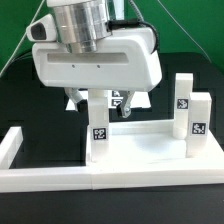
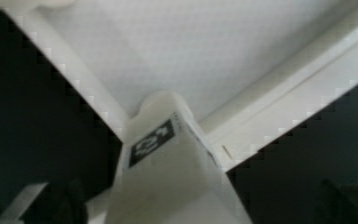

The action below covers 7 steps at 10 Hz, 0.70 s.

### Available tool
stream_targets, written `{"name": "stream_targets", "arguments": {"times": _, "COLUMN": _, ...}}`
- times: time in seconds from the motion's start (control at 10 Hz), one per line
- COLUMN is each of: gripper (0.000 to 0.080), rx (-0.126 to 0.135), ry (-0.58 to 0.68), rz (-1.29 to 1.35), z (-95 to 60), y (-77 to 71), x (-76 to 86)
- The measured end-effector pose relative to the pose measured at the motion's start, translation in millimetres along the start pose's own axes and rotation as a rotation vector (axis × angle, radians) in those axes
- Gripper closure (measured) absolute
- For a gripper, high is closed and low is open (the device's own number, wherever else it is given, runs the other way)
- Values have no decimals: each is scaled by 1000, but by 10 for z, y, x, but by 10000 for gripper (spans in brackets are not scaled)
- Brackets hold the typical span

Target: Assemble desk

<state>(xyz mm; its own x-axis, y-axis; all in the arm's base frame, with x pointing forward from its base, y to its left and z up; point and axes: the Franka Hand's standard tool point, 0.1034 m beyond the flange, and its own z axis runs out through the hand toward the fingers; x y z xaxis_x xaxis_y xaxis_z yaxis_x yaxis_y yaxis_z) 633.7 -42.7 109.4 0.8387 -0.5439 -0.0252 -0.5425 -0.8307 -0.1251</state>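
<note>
The desk's white tabletop (image 1: 145, 150) lies upside down with its raised rim up. Three white tagged legs stand upright in its corners: one at the near left (image 1: 99, 130) and two on the exterior view's right (image 1: 185, 100) (image 1: 198, 125). My gripper (image 1: 103, 106) hangs over the near-left leg, open, with one finger on each side of the leg's top and a gap between them. In the wrist view that leg (image 2: 158, 150) runs up between the dark fingers (image 2: 30, 205) toward the tabletop (image 2: 140, 50), and my gripper (image 2: 179, 212) holds nothing.
A long white border frame (image 1: 30, 178) runs along the front and up the exterior view's left side, against the tabletop. The black table surface (image 1: 30, 100) lies behind, with a green backdrop beyond it.
</note>
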Motion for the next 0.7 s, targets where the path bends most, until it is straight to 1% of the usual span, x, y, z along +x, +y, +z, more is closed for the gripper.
{"name": "stream_targets", "arguments": {"times": 0.1, "gripper": 150, "rx": -6, "ry": -6, "rz": -144, "z": -4, "y": -22, "x": -21}}
{"name": "stream_targets", "arguments": {"times": 0.3, "gripper": 150, "rx": -9, "ry": -6, "rz": -262, "z": 0, "y": -2, "x": -11}}
{"name": "stream_targets", "arguments": {"times": 0.4, "gripper": 150, "rx": -14, "ry": 1, "rz": -411, "z": 6, "y": 3, "x": 2}}
{"name": "stream_targets", "arguments": {"times": 0.5, "gripper": 150, "rx": -54, "ry": 71, "rz": -563, "z": 31, "y": -10, "x": 76}}
{"name": "stream_targets", "arguments": {"times": 0.6, "gripper": 150, "rx": -49, "ry": 62, "rz": -498, "z": 58, "y": -10, "x": 36}}
{"name": "stream_targets", "arguments": {"times": 0.7, "gripper": 282, "rx": -51, "ry": 61, "rz": -500, "z": 54, "y": 4, "x": 43}}
